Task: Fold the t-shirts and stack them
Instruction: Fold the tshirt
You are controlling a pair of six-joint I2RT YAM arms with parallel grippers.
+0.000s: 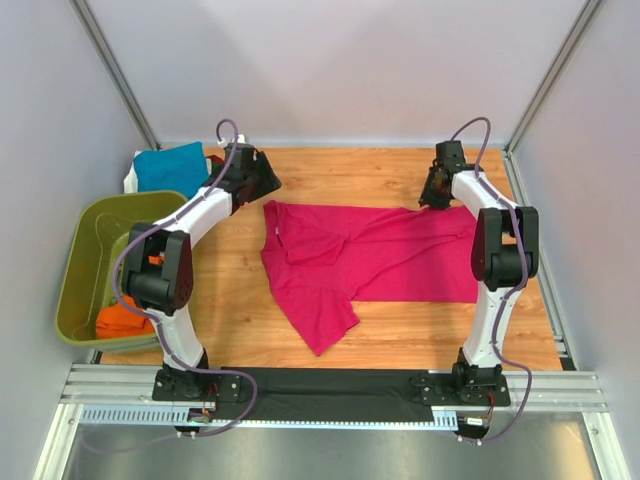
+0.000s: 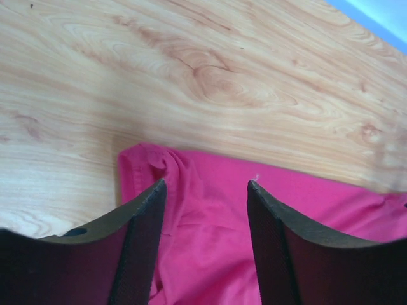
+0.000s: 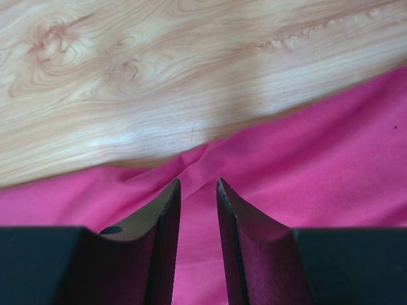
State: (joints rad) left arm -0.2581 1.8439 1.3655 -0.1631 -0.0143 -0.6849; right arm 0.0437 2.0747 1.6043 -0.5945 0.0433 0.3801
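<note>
A magenta-pink t-shirt [image 1: 370, 255] lies spread across the middle of the wooden table, one sleeve hanging toward the near edge. My left gripper [image 1: 262, 186] hovers at its far left corner. In the left wrist view that gripper [image 2: 206, 185] stands open, wide, with the shirt's wrinkled corner [image 2: 203, 229] below the gap. My right gripper [image 1: 435, 196] is at the shirt's far edge on the right. Its wrist view shows the gripper [image 3: 198, 182] with a narrow gap between the fingers, over a small ridge in the cloth [image 3: 331, 159]; nothing looks pinched.
An olive-green basket [image 1: 78, 262] stands at the left edge with orange t-shirts [image 1: 125, 320] in it. Behind it lies a teal-blue t-shirt [image 1: 170, 166] on something white [image 1: 130, 181]. Grey walls close in the table [image 1: 340, 165] on three sides.
</note>
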